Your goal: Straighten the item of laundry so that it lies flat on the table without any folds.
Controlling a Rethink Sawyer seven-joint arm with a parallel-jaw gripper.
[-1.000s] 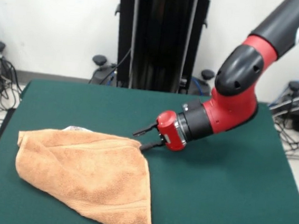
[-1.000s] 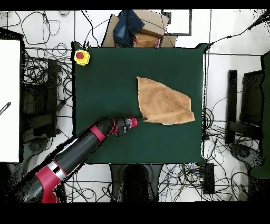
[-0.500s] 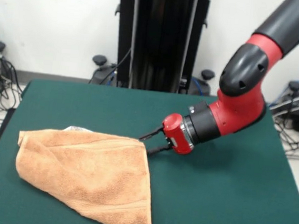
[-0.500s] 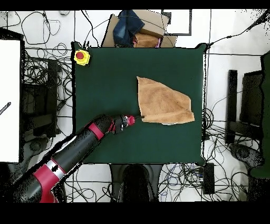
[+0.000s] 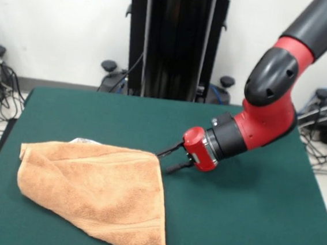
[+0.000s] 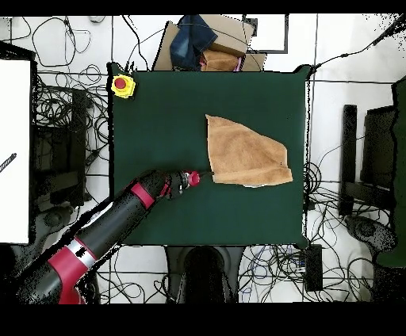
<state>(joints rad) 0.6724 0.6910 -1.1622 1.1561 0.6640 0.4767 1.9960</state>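
The item of laundry (image 5: 96, 191) lies on the left half of the table (image 5: 241, 222) in the front view, folded over itself into a rough triangle, with one pointed corner toward the middle of the table and a small whitish tag showing at its far edge. The gripper (image 5: 167, 160) sits low over the felt just beside that pointed corner, jaws parted, nothing between them; I cannot tell whether the tips touch the cloth. My judgement: the open gripper has drawn back from this corner, so to take it I would get one finger under the top layer only, close on that layer alone, then draw it away from the fold, low and slow, so the layer beneath does not drag along. Overhead view: the towel (image 6: 246, 152) lies right of the table's centre, its right end close to the table's right edge. The gripper (image 6: 204, 176) points at its lower-left corner, just beside it. From here I cannot read the finger gap.
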